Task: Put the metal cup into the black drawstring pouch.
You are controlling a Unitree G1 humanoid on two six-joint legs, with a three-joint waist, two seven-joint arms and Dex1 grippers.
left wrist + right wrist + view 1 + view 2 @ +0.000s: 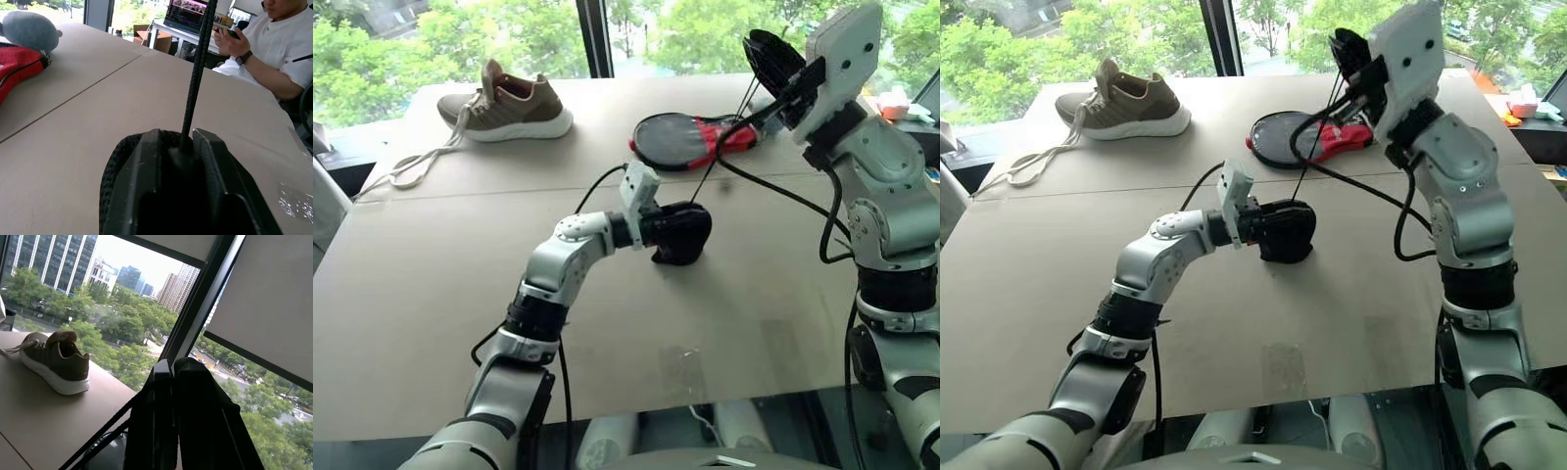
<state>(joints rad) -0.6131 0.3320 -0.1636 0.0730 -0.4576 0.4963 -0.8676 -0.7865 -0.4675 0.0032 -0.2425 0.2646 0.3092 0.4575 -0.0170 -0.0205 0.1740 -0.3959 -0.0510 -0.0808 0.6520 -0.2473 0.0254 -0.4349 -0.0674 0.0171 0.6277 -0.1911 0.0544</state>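
Jaws: left gripper [683, 235] clamped on the black drawstring pouch [679, 233] mid-counter, right gripper [773, 61] shut on its cord [1314, 147] above and to the right (taut, slanting). Metal cup unseen, so can't tell.

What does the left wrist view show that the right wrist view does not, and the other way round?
Left wrist view alone: a seated person holding a phone, a laptop behind, and the black drawstring pouch on the table. Right wrist view alone: the shoe, city towers beyond the window, and the right gripper shut on the drawstring cord. Shared: the beige table, trees outside, and that taut cord.
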